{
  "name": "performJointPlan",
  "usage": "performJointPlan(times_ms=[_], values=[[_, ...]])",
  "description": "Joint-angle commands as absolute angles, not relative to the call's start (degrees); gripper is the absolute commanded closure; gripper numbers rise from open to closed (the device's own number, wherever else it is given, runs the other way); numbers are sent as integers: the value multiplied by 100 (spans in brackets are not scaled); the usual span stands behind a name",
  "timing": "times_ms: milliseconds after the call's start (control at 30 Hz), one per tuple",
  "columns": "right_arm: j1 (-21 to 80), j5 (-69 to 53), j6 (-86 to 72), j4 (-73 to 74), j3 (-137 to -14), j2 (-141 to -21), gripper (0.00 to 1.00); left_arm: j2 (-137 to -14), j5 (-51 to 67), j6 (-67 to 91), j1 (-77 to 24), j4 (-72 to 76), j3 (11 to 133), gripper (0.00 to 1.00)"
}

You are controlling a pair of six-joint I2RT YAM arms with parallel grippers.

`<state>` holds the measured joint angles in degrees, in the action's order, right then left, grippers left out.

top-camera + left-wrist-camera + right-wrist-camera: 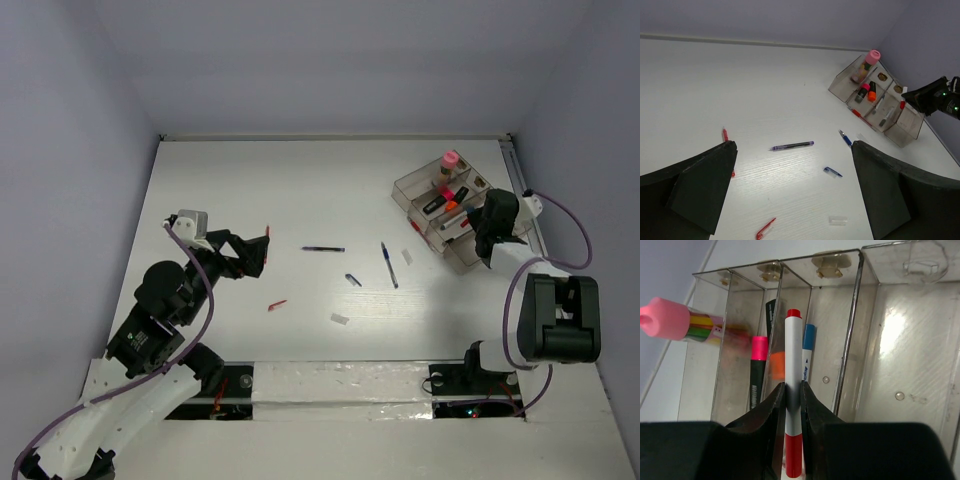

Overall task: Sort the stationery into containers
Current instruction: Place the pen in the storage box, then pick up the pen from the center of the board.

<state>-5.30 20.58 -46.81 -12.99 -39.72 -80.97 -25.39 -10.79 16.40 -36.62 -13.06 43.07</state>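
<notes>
Clamped between the right jaws, and nearest my right wrist camera, is a white marker with red ends [793,355]. The jaws pinch it near its middle, so about half its length sticks out ahead. It runs parallel to the dividers of the clear organiser tray [860,300], which I read as deliberate: held lengthwise, it can drop into a narrow slot without bridging a wall. It sits over the compartment that holds a blue-capped pen [809,340], close to that slot's left divider. I cannot tell whether it is touching the floor yet.

One slot to the left lies a pink-capped black marker [758,365]. The pink-capped bottle [670,320] leans in the end compartment, and the wide compartment on the right looks bare. I judge this to be the placing step, and letting go cleanly calls for the marker to be clear of that divider.

Over on the left, the left jaws stand wide apart and carry nothing. They are aimed across the bench [300,180] at what is left to sort. A dark purple pen [792,146] lies between the fingertips' lines of sight, with a blue pen [845,137] nearer the tray. I also see a short blue piece [832,172], a red clip-like piece [765,229], a red pen [725,135] beside the left finger, and a small clear piece [838,219]. By my count the sort is roughly half done.
</notes>
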Motion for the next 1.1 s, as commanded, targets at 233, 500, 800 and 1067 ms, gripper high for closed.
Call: performJointPlan(times_ms=[233,500,800,1067], values=[[-580,1767,-4852,-1811,-4377,-8429,72,-2681,-949,1556,-3630,-1020,4280,1],[-580,1381,-4579,-1784,-4421,-8297,42,-2768,-861,1564,-3577,-1002,4271,1],[707,-44,-3078,-732,-4333,-7261,52,-2944,-721,1547,-3472,-976,4271,1],[1994,-176,-2173,1412,-4649,-7426,52,-3199,-405,1573,-3314,-888,4263,1]])
